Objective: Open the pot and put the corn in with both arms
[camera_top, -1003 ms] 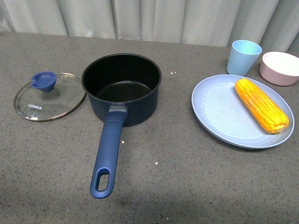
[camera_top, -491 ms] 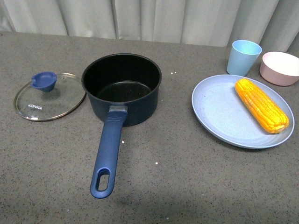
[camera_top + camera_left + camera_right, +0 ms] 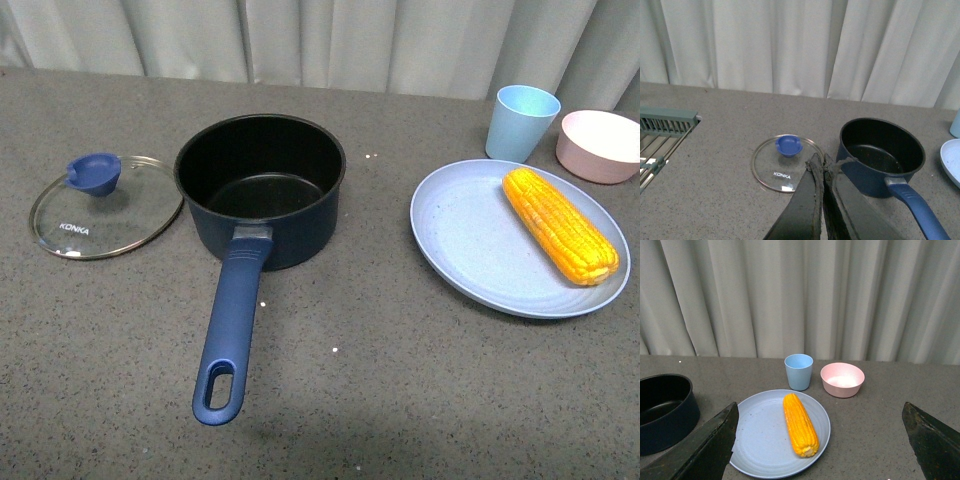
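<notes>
Pot [image 3: 260, 190] uncovered and empty, left of mid-surface; glass lid [image 3: 105, 208] flat beside it toward the left edge. Opening judged done. Corn [image 3: 558, 225] on plate [image 3: 470, 250] near right edge, transfer left. Left jaws pressed shut, empty; right jaws spread wide, empty. Count: one pot, lid, corn, plate, cup [image 3: 525, 122], bowl [image 3: 600, 145].

The pot [image 3: 262, 190] is a dark navy saucepan with a black inside. It stands upright on the grey tabletop [image 3: 400, 380], uncovered and empty. Its long blue handle [image 3: 230, 330] (with an oval hole at the end) points toward the robot, a little to its left. The corn [image 3: 559, 225], one whole yellow-orange cob, lies flat and diagonal on a light blue plate [image 3: 465, 240], well apart from the pot, on its right.
</notes>
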`<move>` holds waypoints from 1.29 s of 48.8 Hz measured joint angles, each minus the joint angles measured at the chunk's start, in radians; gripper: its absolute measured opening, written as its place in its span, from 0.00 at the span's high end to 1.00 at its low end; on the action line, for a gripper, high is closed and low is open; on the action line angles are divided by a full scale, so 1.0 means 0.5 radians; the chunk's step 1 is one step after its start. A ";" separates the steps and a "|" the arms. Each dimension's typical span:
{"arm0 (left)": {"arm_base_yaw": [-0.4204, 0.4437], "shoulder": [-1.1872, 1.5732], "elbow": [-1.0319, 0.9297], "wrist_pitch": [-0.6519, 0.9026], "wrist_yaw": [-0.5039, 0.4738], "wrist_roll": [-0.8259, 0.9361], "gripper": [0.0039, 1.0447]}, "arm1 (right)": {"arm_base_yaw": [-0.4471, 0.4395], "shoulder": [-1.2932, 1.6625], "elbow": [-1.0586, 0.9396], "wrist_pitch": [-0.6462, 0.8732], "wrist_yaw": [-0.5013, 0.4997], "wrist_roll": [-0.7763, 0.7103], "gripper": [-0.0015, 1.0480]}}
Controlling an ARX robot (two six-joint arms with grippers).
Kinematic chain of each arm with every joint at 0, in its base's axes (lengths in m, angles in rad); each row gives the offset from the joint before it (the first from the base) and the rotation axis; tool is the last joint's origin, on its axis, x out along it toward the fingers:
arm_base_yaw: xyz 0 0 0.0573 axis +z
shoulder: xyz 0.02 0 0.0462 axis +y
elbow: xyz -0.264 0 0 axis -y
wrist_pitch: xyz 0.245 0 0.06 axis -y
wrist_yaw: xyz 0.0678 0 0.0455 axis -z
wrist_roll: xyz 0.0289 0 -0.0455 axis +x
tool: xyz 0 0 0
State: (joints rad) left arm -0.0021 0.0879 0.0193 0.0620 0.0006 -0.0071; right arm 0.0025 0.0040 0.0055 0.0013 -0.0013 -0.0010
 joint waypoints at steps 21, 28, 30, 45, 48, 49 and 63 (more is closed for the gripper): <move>0.000 -0.166 0.000 -0.120 -0.004 -0.001 0.69 | 0.111 0.262 0.105 -0.211 0.623 0.050 0.09; 0.000 -0.166 0.000 -0.121 -0.002 0.000 0.50 | 0.001 0.639 0.169 0.001 0.523 0.063 0.09; 0.000 -0.166 0.000 -0.121 0.000 -0.001 0.43 | -0.043 0.802 0.208 0.125 0.435 0.059 0.09; 0.000 -0.167 0.000 -0.121 -0.001 0.005 0.06 | -0.250 2.417 0.719 0.736 -0.053 0.031 0.09; 0.000 -0.167 0.000 -0.121 -0.001 0.005 0.06 | -0.247 2.650 0.865 0.672 -0.086 0.026 0.09; 0.000 -0.167 0.000 -0.121 -0.001 0.005 0.06 | -0.240 2.740 0.925 0.644 -0.101 0.025 0.09; 0.000 -0.167 0.000 -0.121 -0.002 0.005 0.06 | -0.159 3.437 1.469 0.388 -0.160 -0.021 0.09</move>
State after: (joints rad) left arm -0.0021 0.0044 0.0193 0.0017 -0.0002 -0.0048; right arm -0.0769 1.7226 0.7403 0.1955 -0.0814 -0.0116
